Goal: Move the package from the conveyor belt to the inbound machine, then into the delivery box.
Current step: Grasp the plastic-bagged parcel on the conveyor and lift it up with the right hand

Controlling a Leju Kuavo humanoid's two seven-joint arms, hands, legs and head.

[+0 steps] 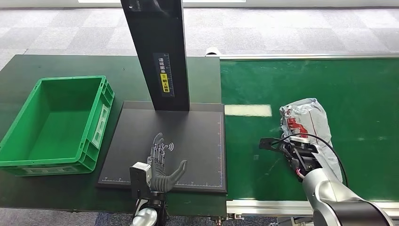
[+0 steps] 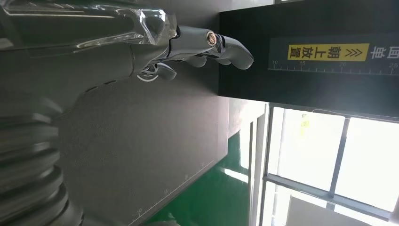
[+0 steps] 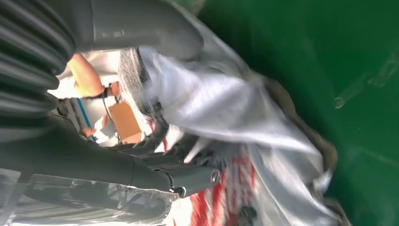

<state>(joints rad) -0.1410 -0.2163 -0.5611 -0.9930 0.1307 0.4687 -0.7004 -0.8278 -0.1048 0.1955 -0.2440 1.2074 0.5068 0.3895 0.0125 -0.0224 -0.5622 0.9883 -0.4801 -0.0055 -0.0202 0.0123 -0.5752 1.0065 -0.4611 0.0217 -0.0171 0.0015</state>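
Observation:
The package (image 1: 306, 120), a crumpled grey mailer bag with red print, lies on the green conveyor belt (image 1: 339, 80) at the right. My right hand (image 1: 295, 153) is at its near end. In the right wrist view the bag (image 3: 226, 103) is bunched between the thumb (image 3: 141, 30) and the dark fingers (image 3: 188, 178), which grip it. My left hand (image 1: 162, 165) hovers over the near edge of the inbound machine's black plate (image 1: 197, 136), fingers spread and holding nothing; the left wrist view shows those fingers (image 2: 211, 44) stretched out over the plate.
The machine's black post (image 1: 157, 52) rises from the back of the plate. A green delivery box (image 1: 106, 101) stands open and empty left of the plate on the dark table. The belt's metal rail (image 1: 263, 205) runs along the near side.

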